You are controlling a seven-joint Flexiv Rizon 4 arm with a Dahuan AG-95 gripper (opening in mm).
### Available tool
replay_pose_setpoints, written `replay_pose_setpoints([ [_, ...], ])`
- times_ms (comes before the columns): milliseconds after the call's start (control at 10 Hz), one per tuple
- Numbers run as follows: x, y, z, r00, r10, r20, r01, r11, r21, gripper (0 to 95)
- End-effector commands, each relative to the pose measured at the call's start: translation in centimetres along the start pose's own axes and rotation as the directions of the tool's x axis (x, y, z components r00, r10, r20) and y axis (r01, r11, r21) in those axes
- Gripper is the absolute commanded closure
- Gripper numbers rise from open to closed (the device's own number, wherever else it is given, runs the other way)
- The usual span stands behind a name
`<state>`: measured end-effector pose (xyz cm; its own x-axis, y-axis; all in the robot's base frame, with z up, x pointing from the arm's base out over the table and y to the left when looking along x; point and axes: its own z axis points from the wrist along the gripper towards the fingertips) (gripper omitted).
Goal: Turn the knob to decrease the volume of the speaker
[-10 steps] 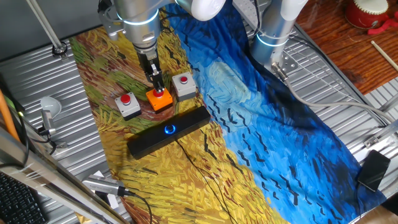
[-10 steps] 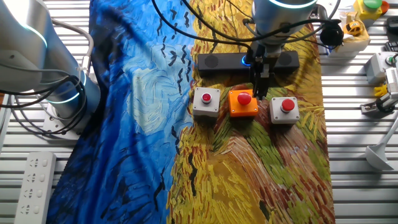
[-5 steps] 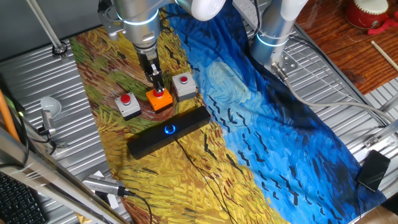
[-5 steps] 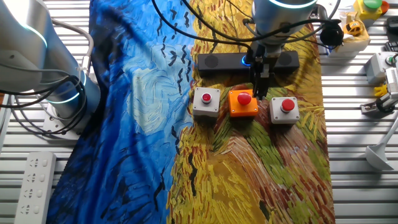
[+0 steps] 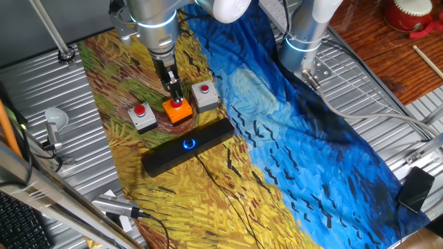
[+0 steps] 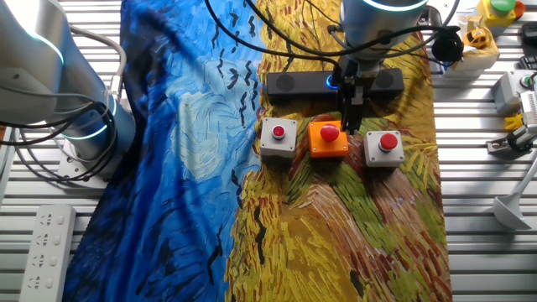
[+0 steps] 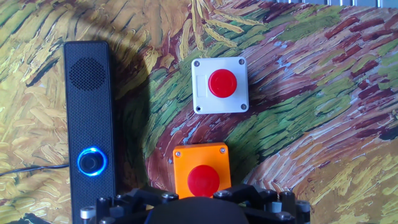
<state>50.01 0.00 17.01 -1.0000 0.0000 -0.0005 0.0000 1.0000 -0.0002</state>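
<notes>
Near the worktop's [image 5: 104, 66] middle, on a painted cloth [image 5: 291, 131], the speaker [image 5: 188, 147] lies flat with its knob [image 5: 188, 144] glowing blue at its centre. Beside its long side stand three button boxes in a row: grey [image 5: 143, 116], orange [image 5: 177, 109], grey [image 5: 205, 95]. Above the orange box hangs the hand [image 5: 175, 93], apart from the speaker; its fingers are apart.

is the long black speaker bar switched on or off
On: the long black speaker bar shows a glowing blue ring around its small round knob.
</notes>
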Motion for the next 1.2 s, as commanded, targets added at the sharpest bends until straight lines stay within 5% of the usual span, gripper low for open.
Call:
replay_pose_setpoints([
  [100,0.01,0.00,0.01,1.000,0.000,-0.001,0.000,1.000,0.000,0.0],
  [200,0.01,0.00,0.00,0.988,-0.148,0.051,0.150,0.989,-0.020,95.0],
  [1200,0.01,0.01,0.00,0.987,-0.152,0.050,0.153,0.988,-0.017,95.0],
])
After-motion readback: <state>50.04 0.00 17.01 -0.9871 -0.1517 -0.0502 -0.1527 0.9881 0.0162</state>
